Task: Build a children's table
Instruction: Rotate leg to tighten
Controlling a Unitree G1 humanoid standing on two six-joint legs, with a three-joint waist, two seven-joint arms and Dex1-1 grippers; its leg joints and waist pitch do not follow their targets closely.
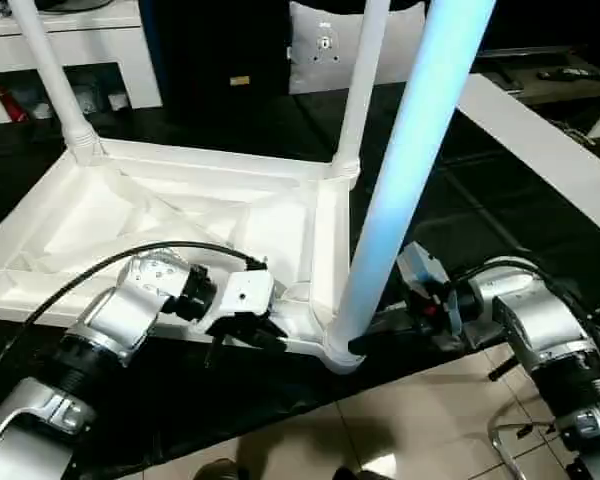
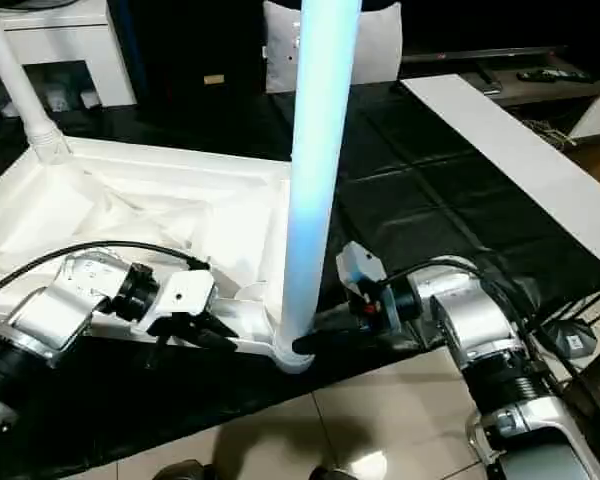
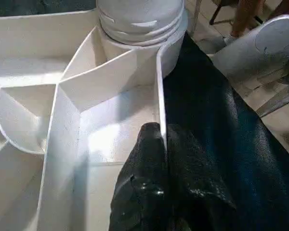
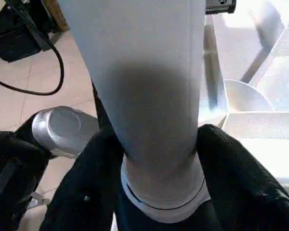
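The children's table top (image 1: 180, 215) lies upside down on a black cloth, ribbed underside up. Two legs (image 1: 55, 80) (image 1: 365, 90) stand in its far corner sockets. A third leg (image 1: 410, 150) rises from the near right socket (image 3: 135, 29). My left gripper (image 1: 270, 335) is shut on the top's near rim wall (image 3: 160, 96), one finger (image 3: 144, 159) on each side of it, just left of that socket. My right gripper (image 2: 315, 343) reaches in from the right and is shut on the base of the near leg (image 4: 149, 96), its black fingers (image 4: 91, 183) on both sides.
A flat white board (image 1: 540, 140) lies on the cloth to the right. A white cabinet (image 1: 70, 50) and a pale cushion (image 1: 325, 45) stand at the back. The cloth's edge runs just in front of the table top, with tiled floor (image 1: 410, 420) below.
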